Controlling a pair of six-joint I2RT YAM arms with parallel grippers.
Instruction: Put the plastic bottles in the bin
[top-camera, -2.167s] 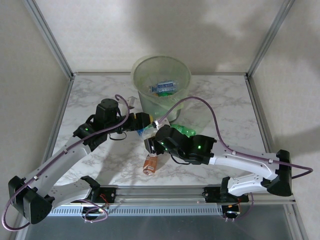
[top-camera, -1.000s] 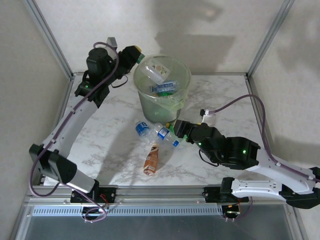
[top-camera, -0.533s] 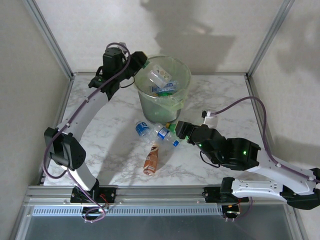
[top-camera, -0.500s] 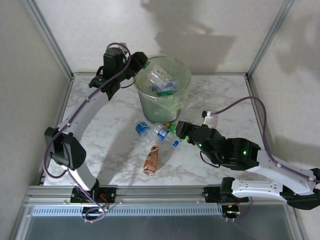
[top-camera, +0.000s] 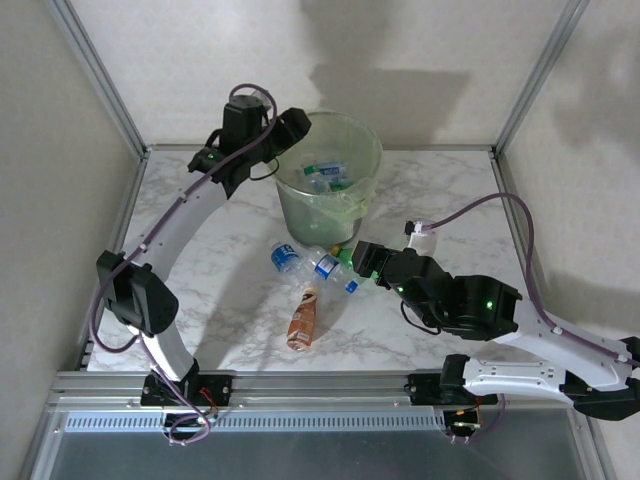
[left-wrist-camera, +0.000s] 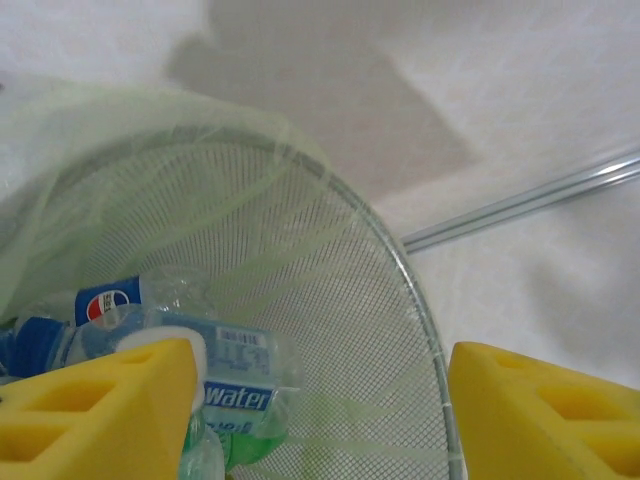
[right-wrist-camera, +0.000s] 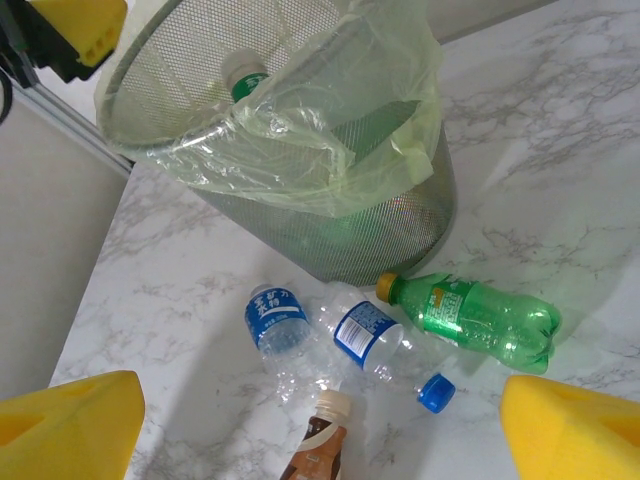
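Holding the left gripper (top-camera: 292, 127) parted and empty over the far-left rim of the bin (top-camera: 345, 198), above bottles (left-wrist-camera: 235, 370) inside, while aiming the right gripper (top-camera: 362, 256), wide and empty, at loose bottles (right-wrist-camera: 365, 335) just near it, likely the next pick.

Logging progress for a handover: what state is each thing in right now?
bin: upright, lined.
binned bottles: lying inside bin.
left gripper: open, empty, above bin.
right gripper: open, empty.
green bottle: lying on table, capped.
blue-label bottles: lying on table.
brown bottle: lying on table.
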